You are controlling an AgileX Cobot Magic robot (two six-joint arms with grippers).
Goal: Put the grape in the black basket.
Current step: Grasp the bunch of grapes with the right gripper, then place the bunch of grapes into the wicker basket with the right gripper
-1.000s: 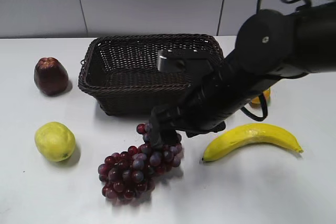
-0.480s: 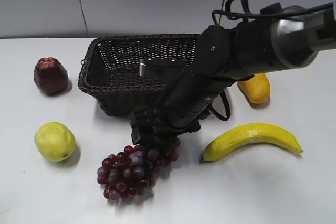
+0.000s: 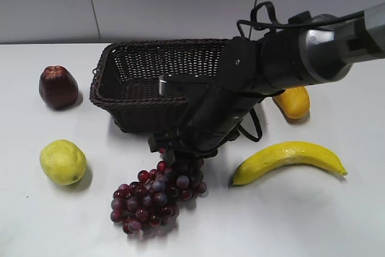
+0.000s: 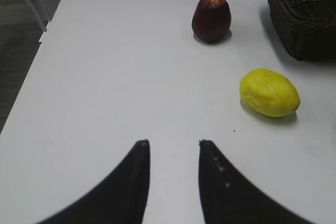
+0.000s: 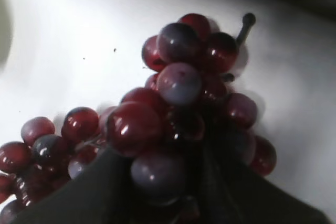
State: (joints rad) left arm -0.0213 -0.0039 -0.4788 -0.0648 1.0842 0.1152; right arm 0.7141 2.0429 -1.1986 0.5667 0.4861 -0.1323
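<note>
As the right gripper lowers, jaws closing on the grape, its stem end rests near the counter's front edge; basket next; left gripper idle, jaws apart, empty.

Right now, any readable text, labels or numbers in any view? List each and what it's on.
None. No print shows on the basket, the grapes, the banana, the other fruit or the table. The right arm's housing shows no legible marking.
</note>
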